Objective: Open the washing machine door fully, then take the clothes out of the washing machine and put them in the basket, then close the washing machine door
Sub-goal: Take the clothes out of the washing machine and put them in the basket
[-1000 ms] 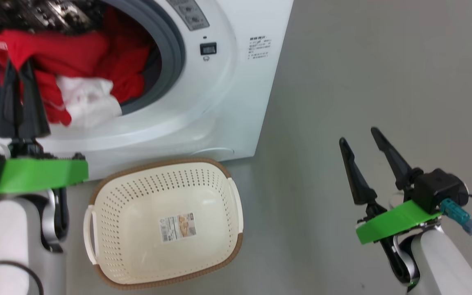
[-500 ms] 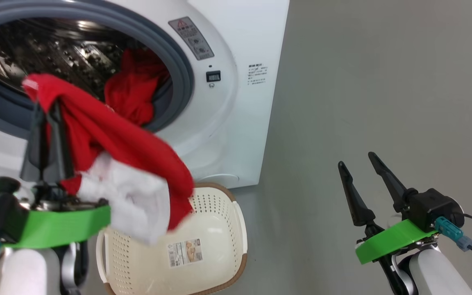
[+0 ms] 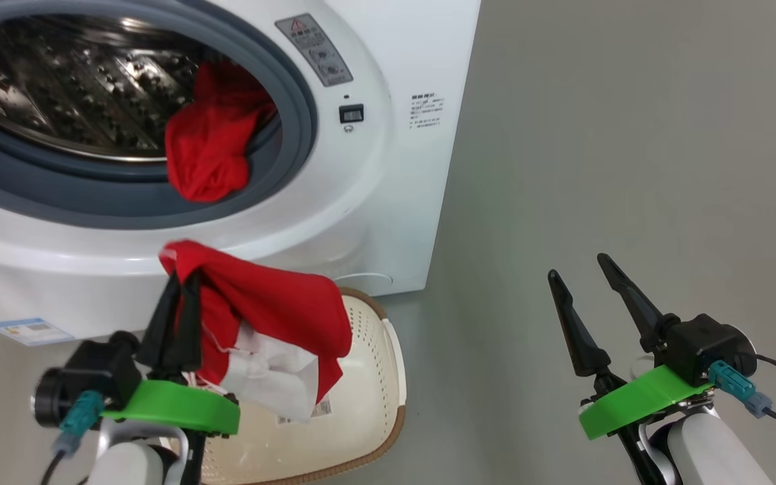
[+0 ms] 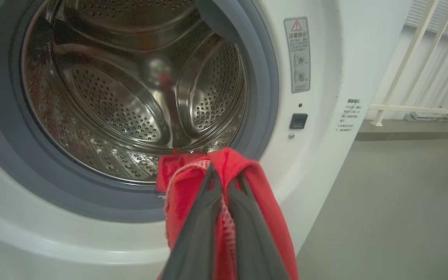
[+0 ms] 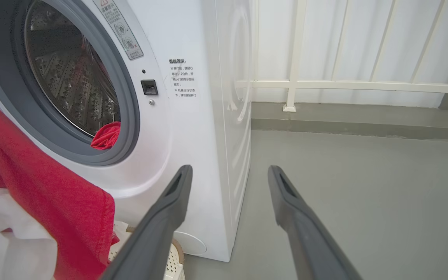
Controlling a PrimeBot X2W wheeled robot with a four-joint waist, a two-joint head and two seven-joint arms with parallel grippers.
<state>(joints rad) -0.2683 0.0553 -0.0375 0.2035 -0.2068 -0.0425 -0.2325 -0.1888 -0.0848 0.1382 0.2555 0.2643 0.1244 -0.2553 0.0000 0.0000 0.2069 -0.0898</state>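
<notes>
While my left hand (image 3: 182, 283) clamps red garment (image 3: 273, 310) over basket (image 3: 378, 377), gotta centre, lower, then release so nothing drapes rim; right hand (image 3: 578, 266) wide open, empty.

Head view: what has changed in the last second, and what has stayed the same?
The left gripper, shut on a red garment, has pulled it out of the drum and down toward the robot; it now hangs above the basket. The camera has also shifted. Unchanged: a second red garment at the drum's mouth, the right gripper open and idle.
</notes>
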